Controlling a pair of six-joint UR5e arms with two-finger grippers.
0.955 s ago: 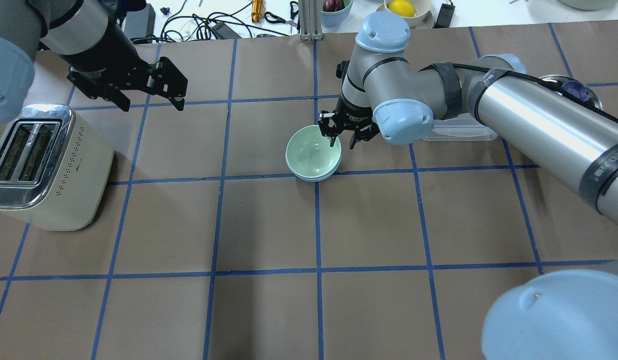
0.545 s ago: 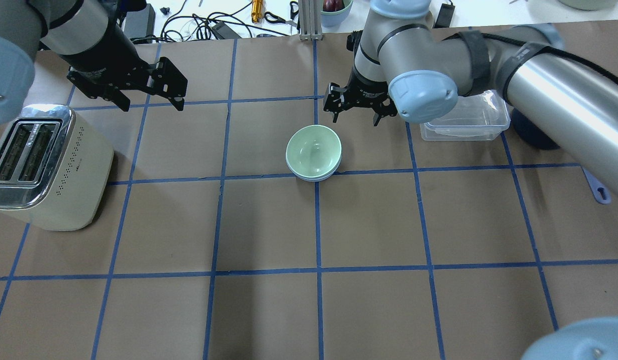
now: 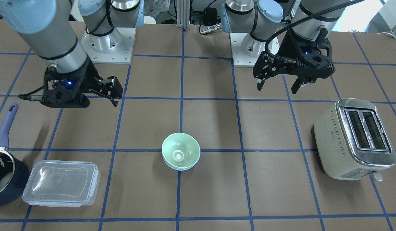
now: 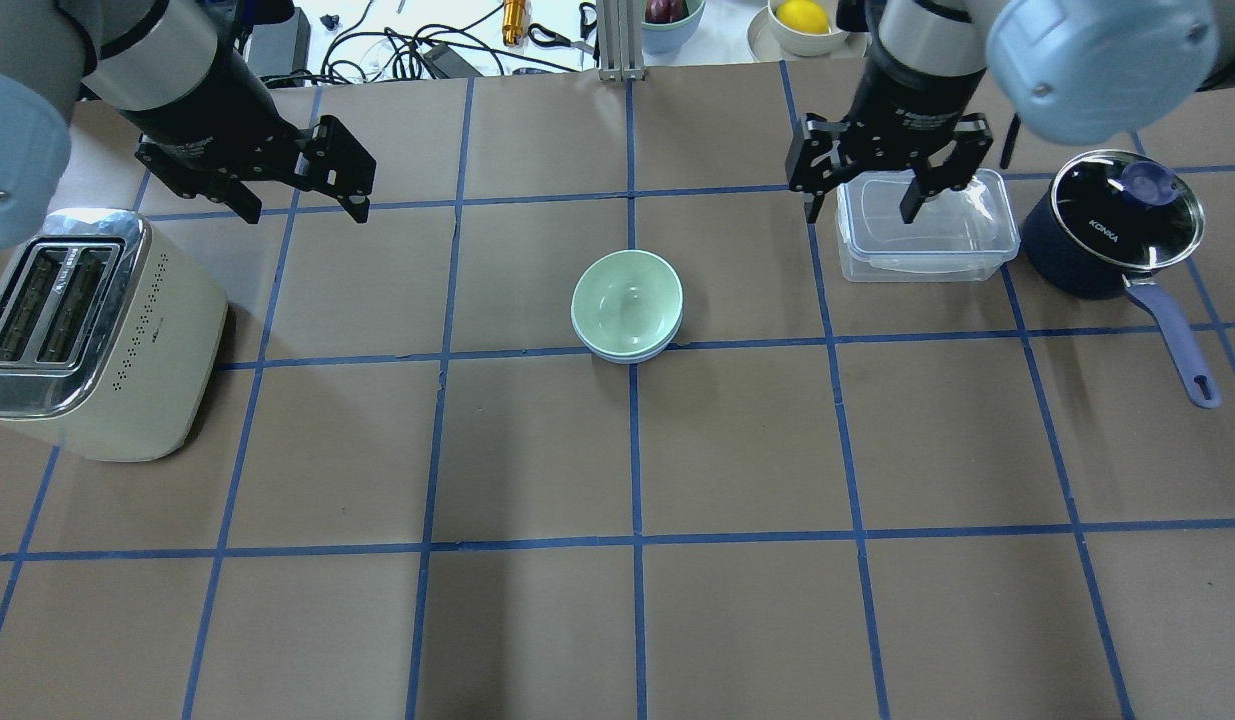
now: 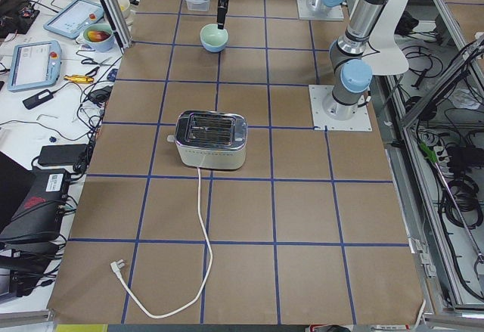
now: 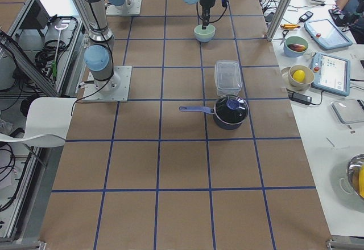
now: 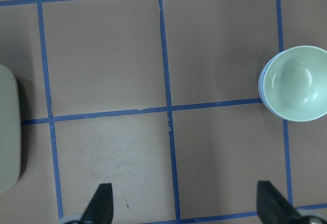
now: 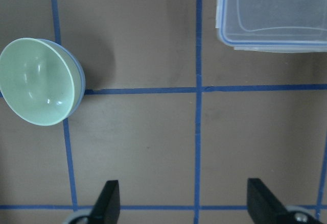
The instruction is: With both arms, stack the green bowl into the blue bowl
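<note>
The green bowl (image 4: 627, 298) sits nested inside the blue bowl (image 4: 632, 355) at the table's middle; only the blue rim shows under it. Both also show in the front view, green bowl (image 3: 181, 149) in blue bowl (image 3: 180, 167). My right gripper (image 4: 859, 212) is open and empty, raised over the clear container's left end, to the right of the bowls. My left gripper (image 4: 304, 208) is open and empty, raised far left of the bowls, behind the toaster. The wrist views show open fingers with the stacked bowls off to the side (image 7: 296, 83) (image 8: 36, 81).
A cream toaster (image 4: 87, 330) stands at the left edge. A clear lidded container (image 4: 952, 240) and a dark navy saucepan (image 4: 1112, 225) with a handle sit at the back right. Cables and fruit bowls lie beyond the table's far edge.
My right gripper has lifted away from the green bowl's rim and moved right, over the clear container. The bowls and the left arm have not moved.
</note>
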